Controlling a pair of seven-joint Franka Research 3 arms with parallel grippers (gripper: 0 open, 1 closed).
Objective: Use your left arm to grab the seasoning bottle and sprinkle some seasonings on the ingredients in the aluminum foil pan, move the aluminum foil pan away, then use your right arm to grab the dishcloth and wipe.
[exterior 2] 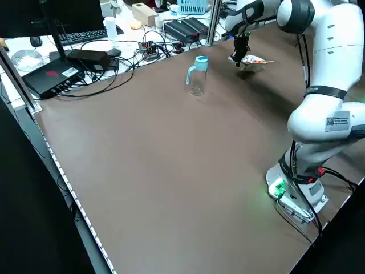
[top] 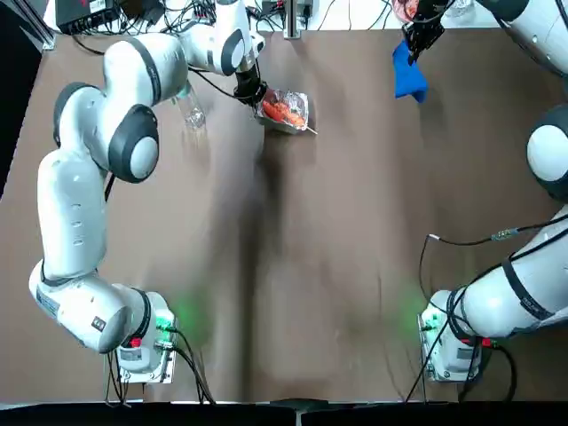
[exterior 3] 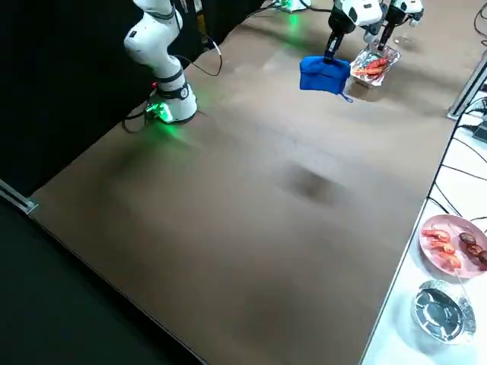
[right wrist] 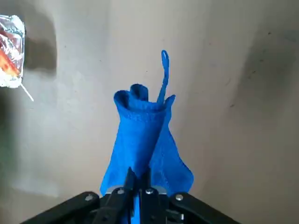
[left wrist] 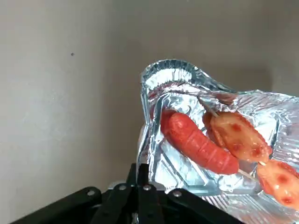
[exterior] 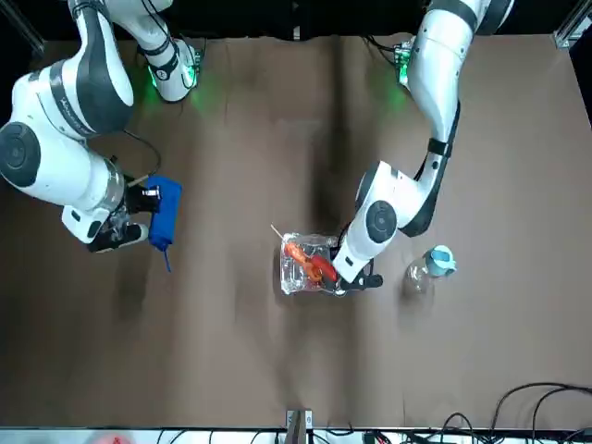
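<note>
Clock positions read off the top view, table point(top: 328, 266) centre as hub, 12 on the edge across from the arm bases.

Left gripper point(left wrist: 142, 169) was near 12 o'clock, fingers together, clamped on the near-side wall of the aluminum foil pan point(left wrist: 172, 74). Pan sat just beside it at about 12, its shadow showing on the table. Can't tell whether its base touched. Ingredients were inside: a scored red sausage point(left wrist: 201, 147) plus glossy orange-red pieces point(left wrist: 239, 136) on a skewer point(left wrist: 246, 175). Skewer tip stuck out past the rim toward 4 o'clock of the pan.

Seasoning bottle point(exterior 2: 197, 81) stood upright on the table at 11 o'clock, at 9 from the pan and apart from the left gripper. Clear body, light blue cap point(exterior 2: 201, 60) with a handle. No gripper was on it.

Right gripper point(right wrist: 138, 175) was at 1 o'clock, fingers together, clamped on the blue dishcloth point(right wrist: 140, 133). Cloth hung from the fingers, bunched, with its loop point(right wrist: 164, 70) sticking out. It was clear of the pan, between 2 and 3 o'clock from it.

Beyond the table edge, around 1 o'clock, a pink plate point(exterior 3: 435, 268) held more food pieces, with a round foil container point(exterior 3: 466, 327) beside it on a white surface.
</note>
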